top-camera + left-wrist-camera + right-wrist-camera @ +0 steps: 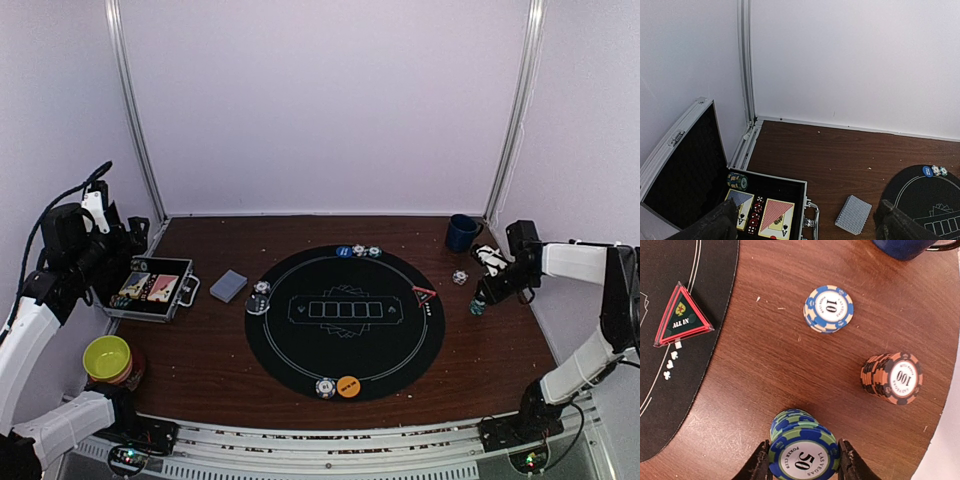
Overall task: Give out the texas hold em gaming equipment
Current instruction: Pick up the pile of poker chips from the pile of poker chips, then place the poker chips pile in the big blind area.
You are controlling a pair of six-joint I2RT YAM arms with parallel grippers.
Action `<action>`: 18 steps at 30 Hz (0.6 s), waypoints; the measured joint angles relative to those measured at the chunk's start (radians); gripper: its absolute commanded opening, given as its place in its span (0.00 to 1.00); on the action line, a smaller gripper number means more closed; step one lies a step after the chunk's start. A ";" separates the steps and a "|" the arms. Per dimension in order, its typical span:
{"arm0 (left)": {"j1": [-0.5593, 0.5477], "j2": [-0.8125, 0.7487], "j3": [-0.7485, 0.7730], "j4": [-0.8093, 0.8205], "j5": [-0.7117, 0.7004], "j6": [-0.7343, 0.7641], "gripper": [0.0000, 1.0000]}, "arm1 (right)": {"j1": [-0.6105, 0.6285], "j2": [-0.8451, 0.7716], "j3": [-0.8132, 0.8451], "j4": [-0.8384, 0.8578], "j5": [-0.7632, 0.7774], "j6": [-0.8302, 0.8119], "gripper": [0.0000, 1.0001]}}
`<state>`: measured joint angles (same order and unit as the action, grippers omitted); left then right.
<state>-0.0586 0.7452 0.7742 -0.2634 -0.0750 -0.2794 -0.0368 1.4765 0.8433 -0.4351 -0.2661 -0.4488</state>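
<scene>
The 50 stack (802,452) is right up front, on bare table (765,370) just off the mat's (670,405) right edge. The right end effector (803,462) has a finger against each side of it, pinching it near the top. My guess is that's so just the top chips come along, not the whole pile.

The 100 stack (892,378) and 10 stack (828,308) sit farther out from the mat and well apart, so each can be reached without bumping the other. The triangle (682,315) is on the mat just inside its right rim, and the orange button (348,385) is at the mat's near rim, so those spots look sorted.

The left end effector (807,220) is spread wide with nothing in it, hanging over the open case (685,165) well left of the mat, probably lining up for more chips. The deck (853,214) lies face down between case and mat.
</scene>
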 measured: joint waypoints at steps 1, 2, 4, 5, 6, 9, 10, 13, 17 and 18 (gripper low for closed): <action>0.000 0.000 0.000 0.000 0.000 0.000 0.98 | 0.000 -0.009 0.000 -0.002 0.000 -0.001 0.31; 0.000 0.000 0.000 0.000 0.000 0.000 0.98 | 0.000 -0.019 0.000 -0.006 -0.001 -0.002 0.30; 0.001 0.000 0.000 0.000 0.000 0.000 0.98 | 0.003 -0.034 0.002 -0.022 -0.006 -0.012 0.30; 0.001 0.000 0.000 0.000 0.000 0.000 0.98 | 0.006 -0.040 0.004 -0.031 -0.011 -0.017 0.30; 0.001 0.000 0.000 0.000 0.000 0.000 0.98 | 0.015 -0.048 0.010 -0.049 -0.016 -0.022 0.30; 0.001 0.000 0.000 0.000 0.000 0.000 0.98 | 0.074 -0.074 0.044 -0.103 -0.028 -0.044 0.30; 0.001 0.000 0.000 0.000 0.000 0.000 0.98 | 0.098 -0.082 0.056 -0.117 -0.028 -0.047 0.30; 0.001 0.000 0.000 0.000 0.000 0.000 0.98 | 0.231 -0.121 0.106 -0.164 -0.026 -0.053 0.30; 0.001 0.000 0.000 0.000 0.000 0.000 0.98 | 0.423 -0.154 0.174 -0.197 -0.025 -0.042 0.30; 0.001 0.000 0.000 0.000 0.000 0.000 0.98 | 0.470 -0.155 0.193 -0.202 -0.026 -0.038 0.30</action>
<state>-0.0574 0.7448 0.7742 -0.2634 -0.0750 -0.2794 0.4332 1.3216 1.0363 -0.6373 -0.2916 -0.4870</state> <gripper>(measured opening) 0.979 0.403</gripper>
